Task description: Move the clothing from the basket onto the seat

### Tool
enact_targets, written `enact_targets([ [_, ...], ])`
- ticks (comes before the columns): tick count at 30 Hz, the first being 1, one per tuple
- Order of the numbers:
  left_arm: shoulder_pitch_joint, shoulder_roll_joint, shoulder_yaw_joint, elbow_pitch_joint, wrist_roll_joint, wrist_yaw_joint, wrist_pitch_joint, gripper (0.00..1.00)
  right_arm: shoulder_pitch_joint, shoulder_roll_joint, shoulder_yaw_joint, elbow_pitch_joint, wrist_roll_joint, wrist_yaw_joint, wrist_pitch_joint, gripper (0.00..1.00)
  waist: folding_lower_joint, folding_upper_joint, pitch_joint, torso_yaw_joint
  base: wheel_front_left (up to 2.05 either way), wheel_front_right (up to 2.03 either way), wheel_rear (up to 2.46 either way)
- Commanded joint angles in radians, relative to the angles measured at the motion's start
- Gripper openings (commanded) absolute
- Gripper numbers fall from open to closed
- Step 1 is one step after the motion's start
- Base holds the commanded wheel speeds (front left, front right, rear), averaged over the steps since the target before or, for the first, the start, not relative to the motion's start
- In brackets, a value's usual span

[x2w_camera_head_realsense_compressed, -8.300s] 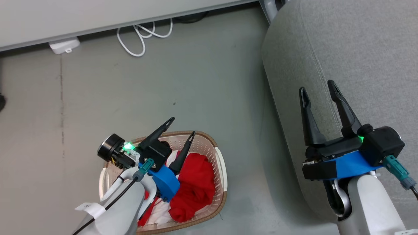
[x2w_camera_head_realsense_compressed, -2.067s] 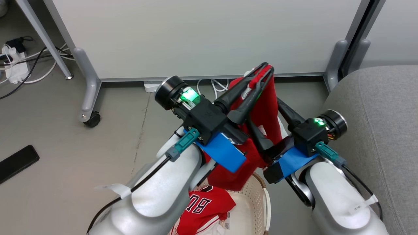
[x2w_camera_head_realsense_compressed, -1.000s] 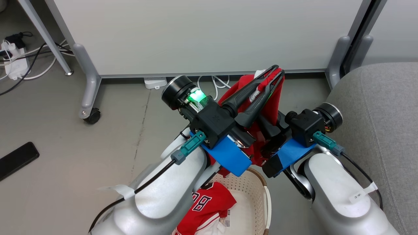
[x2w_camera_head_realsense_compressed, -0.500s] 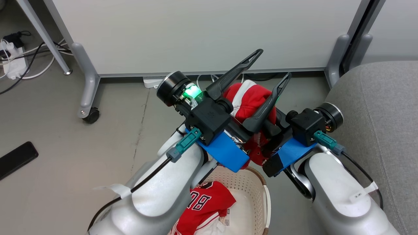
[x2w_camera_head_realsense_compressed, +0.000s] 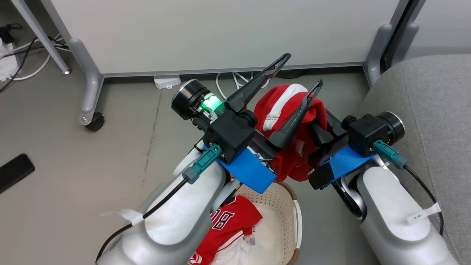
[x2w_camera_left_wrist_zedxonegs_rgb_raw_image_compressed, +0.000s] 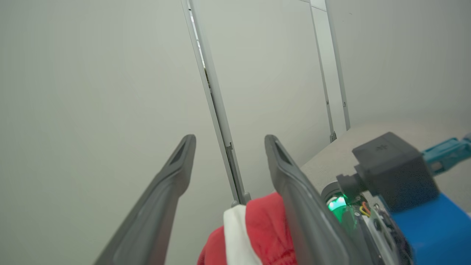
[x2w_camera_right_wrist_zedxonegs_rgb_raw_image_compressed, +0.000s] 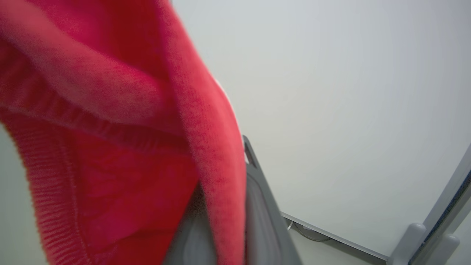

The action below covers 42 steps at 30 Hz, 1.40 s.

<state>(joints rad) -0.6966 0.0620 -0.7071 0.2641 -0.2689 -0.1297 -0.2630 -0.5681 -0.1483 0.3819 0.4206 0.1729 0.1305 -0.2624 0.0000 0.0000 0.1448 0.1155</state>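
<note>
**Head view:** the left pincer (x2w_camera_head_realsense_compressed: 302,70) is standing wide open, straddling the banded garment (x2w_camera_head_realsense_compressed: 290,106) without gripping it. The right pincer (x2w_camera_head_realsense_compressed: 321,128) is clamping that soft red fleece above the perforated basket (x2w_camera_head_realsense_compressed: 296,221), beside the grey woven seat (x2w_camera_head_realsense_compressed: 423,95). The jersey (x2w_camera_head_realsense_compressed: 230,224) is lying in the basket.

**Left wrist view:** spread fingers are flanking the white band.

**Right wrist view:** a ribbed hem is draping over closed fingers.

Judged best: back the left pincer clear, then swing right, keeping the grip firm.

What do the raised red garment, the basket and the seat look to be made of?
Red garment: probably soft fleecy knit, matt; fuzzy nap, ribbed edge.
Basket: cream moulded plastic, smooth, perforated walls.
Seat: grey woven upholstery fabric, matt; coarse weave shows.
</note>
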Motion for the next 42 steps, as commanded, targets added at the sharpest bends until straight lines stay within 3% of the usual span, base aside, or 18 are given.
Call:
enact_targets([
  [1,0.008,0.007,0.004,0.001,0.007,-0.001,-0.003,1.0,0.011,-0.002,-0.007,-0.008,-0.002,0.001,-0.004,0.0,0.0,0.0,0.013,-0.013,0.0,0.0,0.0],
  [21,0.05,0.074,0.023,-0.009,0.025,-0.001,-0.003,1.0,0.087,0.02,-0.172,-0.12,-0.042,0.001,-0.004,0.0,0.0,0.0,0.151,-0.221,0.0,0.0,0.0],
  [42,0.054,0.095,-0.031,0.019,0.017,-0.001,-0.003,1.0,0.207,0.06,-0.321,-0.215,-0.052,0.001,-0.004,0.0,0.0,0.0,0.179,-0.407,0.0,0.0,0.0],
])
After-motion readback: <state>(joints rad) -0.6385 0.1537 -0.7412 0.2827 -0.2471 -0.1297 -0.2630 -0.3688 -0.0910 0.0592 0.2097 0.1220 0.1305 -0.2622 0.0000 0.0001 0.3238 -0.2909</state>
